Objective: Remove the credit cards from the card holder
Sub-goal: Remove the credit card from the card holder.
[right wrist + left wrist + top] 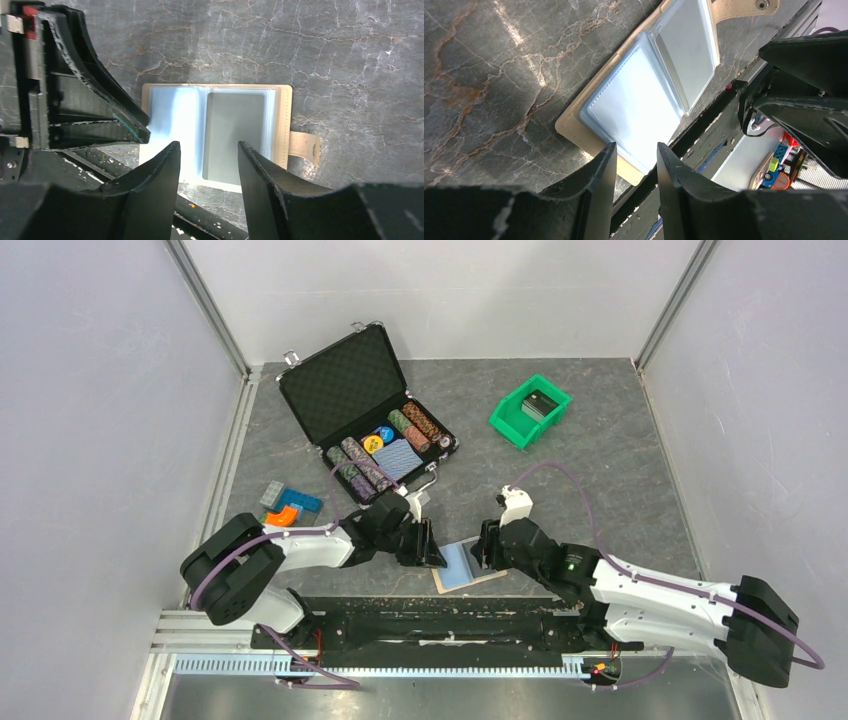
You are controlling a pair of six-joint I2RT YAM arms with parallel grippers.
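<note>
Two sets of fingers close in on one small wallet, and most of the risk lies in how crowded that spot is.

On the left, the left gripper point(635, 151) sits low at the card holder's point(468, 566) left side, its fingers narrowly apart with nothing between them. From the right wrist view one fingertip reaches the holder's left border, though I cannot tell whether it presses down. If it does not pin the holder, any pull on a card is likely to drag the whole wallet along.

In the middle, the holder lies spread open on the table point(350, 50) at its very near edge, with one corner at or over the lip above the black rail point(450, 615). A sideways nudge could tip it off. Its left page point(172, 120) is pale blue and washed out by glare, so I cannot say whether a card sits in it. The right sleeve shows a grey card point(234, 135), flat and fully seated, with little edge to pinch. Fingers may slip off it or catch the clear sleeve instead.

On the right, the right gripper point(207, 147) hovers over the holder's right page, moderately open and empty. It is close enough to the left arm's fingers that a careless closing move could knock them. The side tab point(305, 145) sticks out further right and could snag.
</note>
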